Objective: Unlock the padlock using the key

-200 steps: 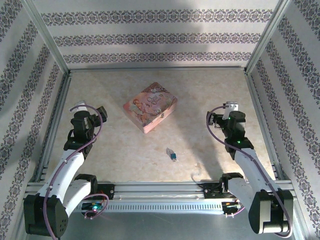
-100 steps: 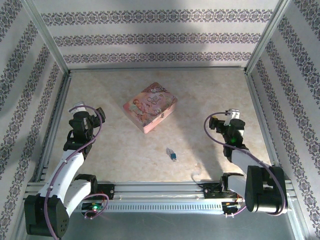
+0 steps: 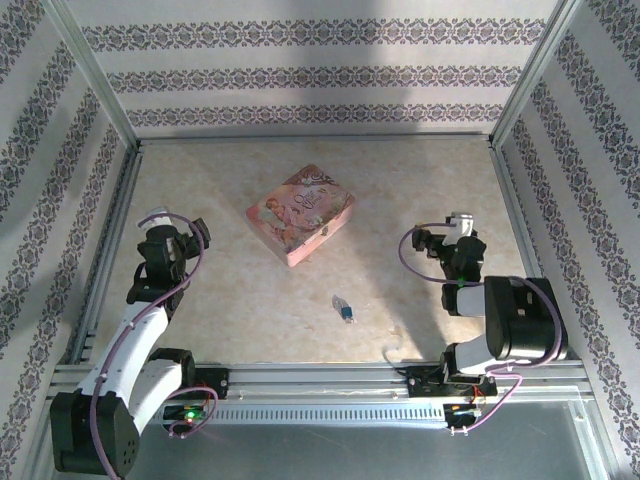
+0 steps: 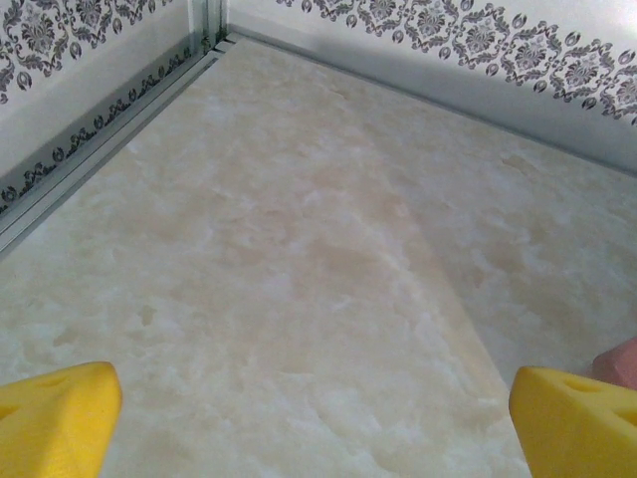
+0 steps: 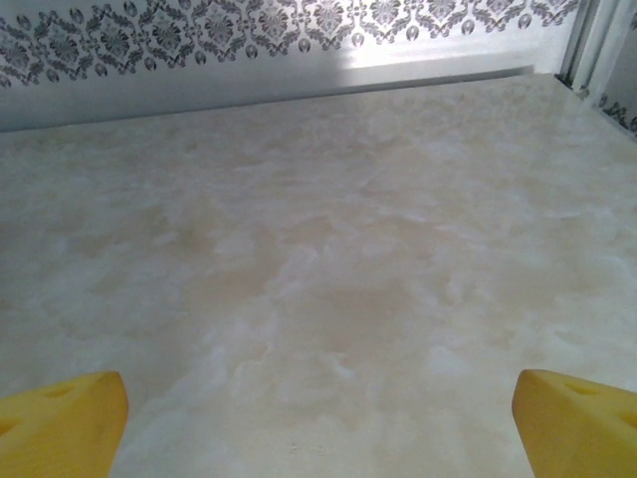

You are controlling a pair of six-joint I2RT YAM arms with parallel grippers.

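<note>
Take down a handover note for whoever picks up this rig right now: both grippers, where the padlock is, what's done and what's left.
Left gripper: open, empty, above bare table on the left side.
Right gripper: open, empty, above bare table on the right side.
Padlock: lying on the table between the arms, toward the near edge, apart from the pink tin box behind it.
Key: too small to tell apart from the padlock.
Done: nothing visible; neither gripper touches the padlock.
Left: take the key, turn it in the padlock, open it.
</note>
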